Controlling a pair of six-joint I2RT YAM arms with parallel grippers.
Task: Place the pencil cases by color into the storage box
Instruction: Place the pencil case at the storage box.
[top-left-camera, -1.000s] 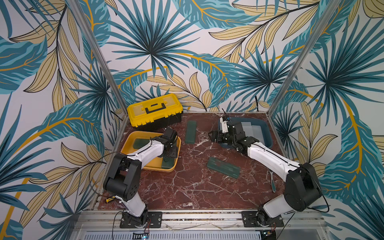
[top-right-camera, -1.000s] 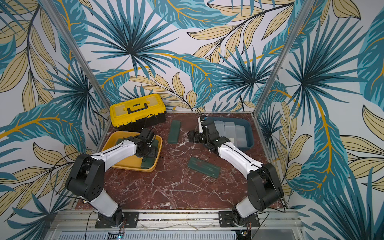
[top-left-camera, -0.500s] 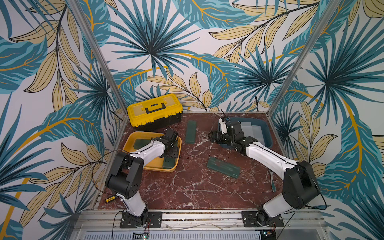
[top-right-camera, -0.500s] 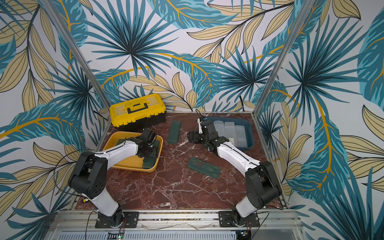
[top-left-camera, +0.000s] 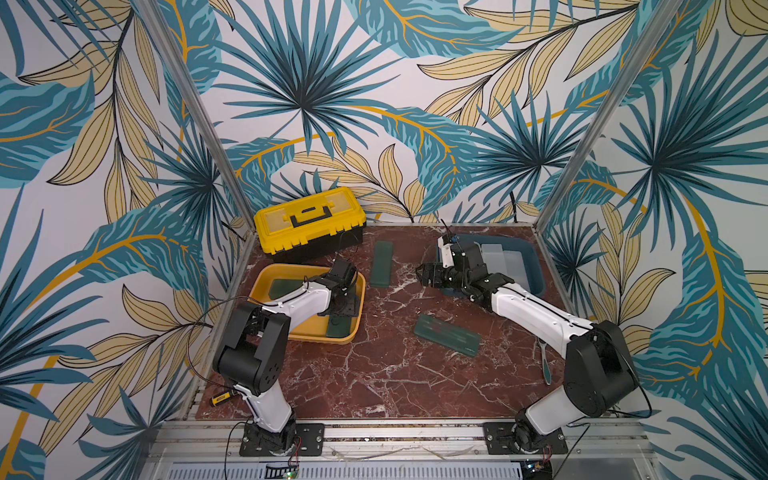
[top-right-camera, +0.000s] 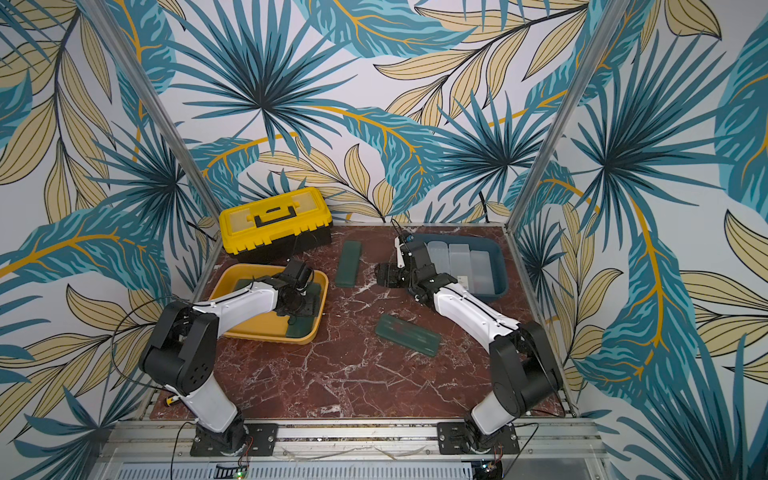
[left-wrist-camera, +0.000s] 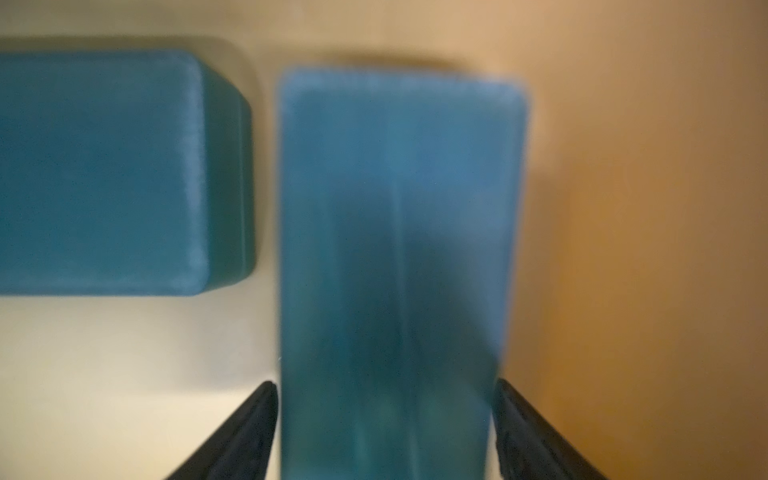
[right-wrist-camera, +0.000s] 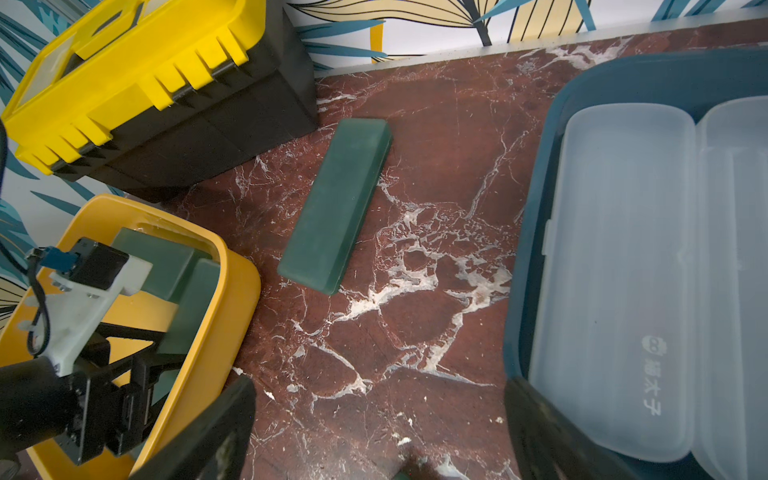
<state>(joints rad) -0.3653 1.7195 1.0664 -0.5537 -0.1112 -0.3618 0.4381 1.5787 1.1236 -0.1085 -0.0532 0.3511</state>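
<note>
Two dark green pencil cases lie in the yellow tray (top-left-camera: 324, 337): one (top-left-camera: 343, 326) (left-wrist-camera: 399, 208) along its right side, one (top-left-camera: 282, 286) (left-wrist-camera: 104, 166) at the back. My left gripper (top-left-camera: 340, 308) (left-wrist-camera: 384, 383) is low over the right-hand case, open, a finger on each side with thin gaps. Two more green cases lie on the table, at the back (top-left-camera: 381, 264) (right-wrist-camera: 338, 203) and in the middle (top-left-camera: 447, 334). Frosted white cases (top-left-camera: 496, 259) (right-wrist-camera: 623, 270) fill the blue storage box (top-left-camera: 536, 270). My right gripper (top-left-camera: 422, 274) (right-wrist-camera: 380, 384) hovers open and empty beside that box.
A yellow-and-black toolbox (top-left-camera: 309, 218) stands at the back left, close behind the yellow tray. A slim tool (top-left-camera: 544, 361) lies by the table's right edge, and a small yellow-and-black item (top-left-camera: 220, 399) lies at the front left corner.
My left gripper's jaws have lowered around the green case in the yellow tray. The right arm has barely moved.
</note>
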